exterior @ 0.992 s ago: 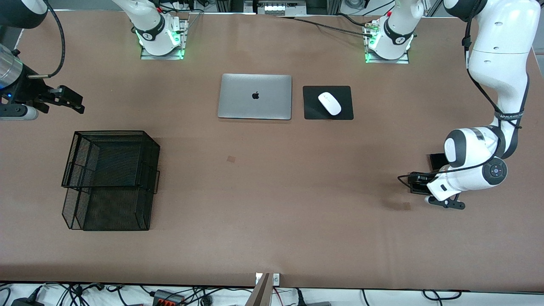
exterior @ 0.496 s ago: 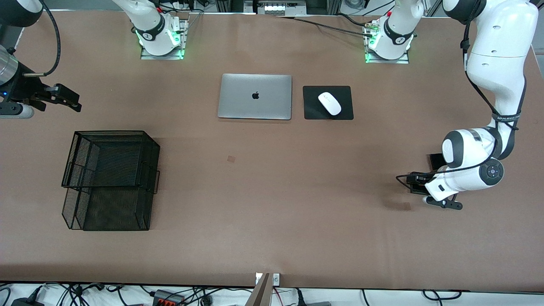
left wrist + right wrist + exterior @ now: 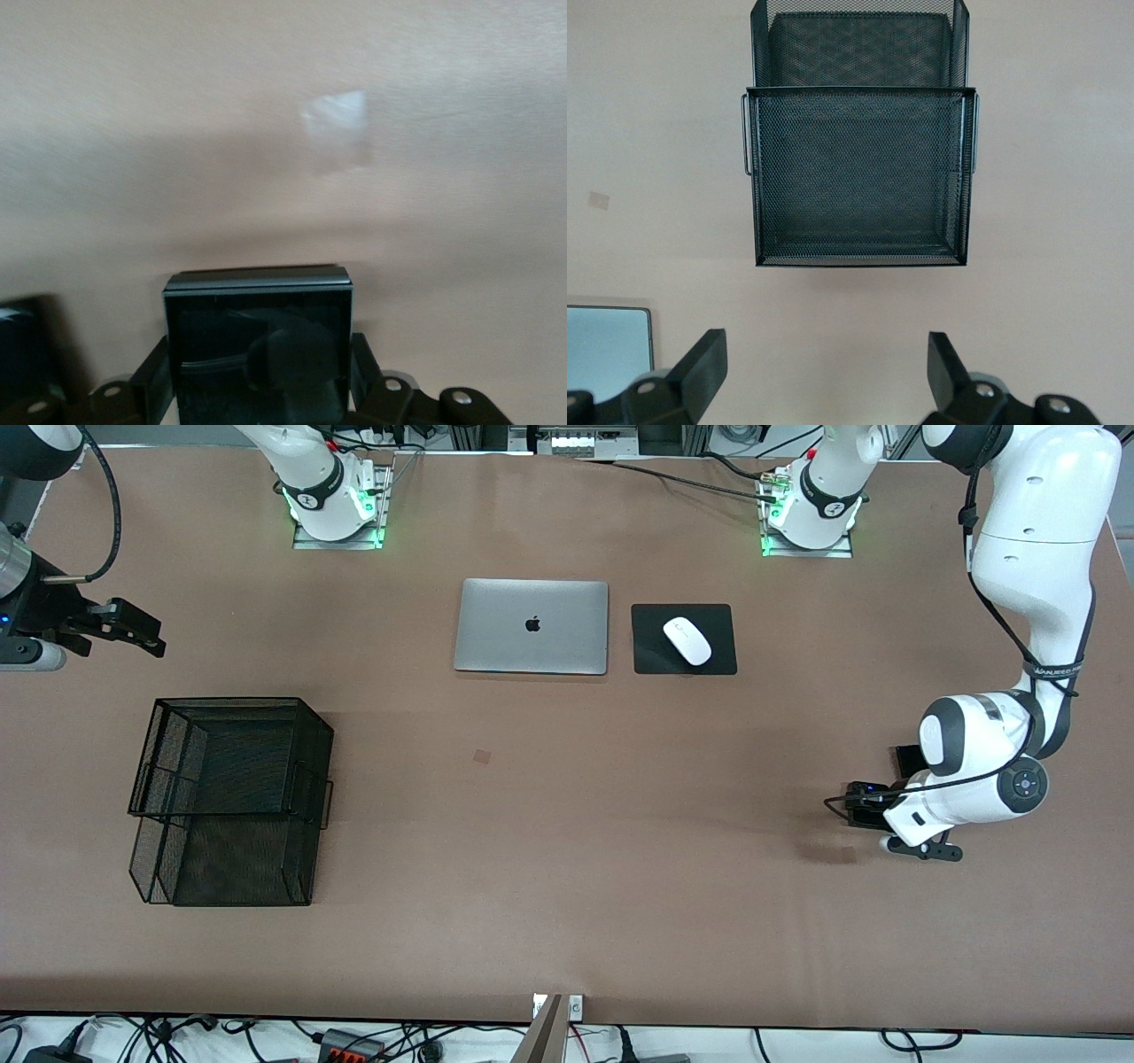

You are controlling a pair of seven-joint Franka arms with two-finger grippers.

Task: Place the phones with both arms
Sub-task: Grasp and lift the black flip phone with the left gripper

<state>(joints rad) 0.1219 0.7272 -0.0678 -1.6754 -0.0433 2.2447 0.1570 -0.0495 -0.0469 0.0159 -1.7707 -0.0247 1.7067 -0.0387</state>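
Table (image 3: 567, 850): broad brown top; gear sits along the arms' edge, which keeps the middle free for carrying.
Tray (image 3: 230, 797): black two-tier mesh rack at the right arm's end, likely where phones go.
Laptop (image 3: 532, 626): closed, beside the mouse (image 3: 687, 640); neither belongs to the task.
Right gripper (image 3: 824, 367): fingers spread, holding nothing, waiting above the table just past the tray, aimed at it.
Left gripper (image 3: 259, 394): low at the left arm's end, fingers pressed against both sides of the square black phone (image 3: 258, 350), probably to lift it.
Second phone (image 3: 908, 758): a dark one on the table just beside, mostly hidden by the arm.
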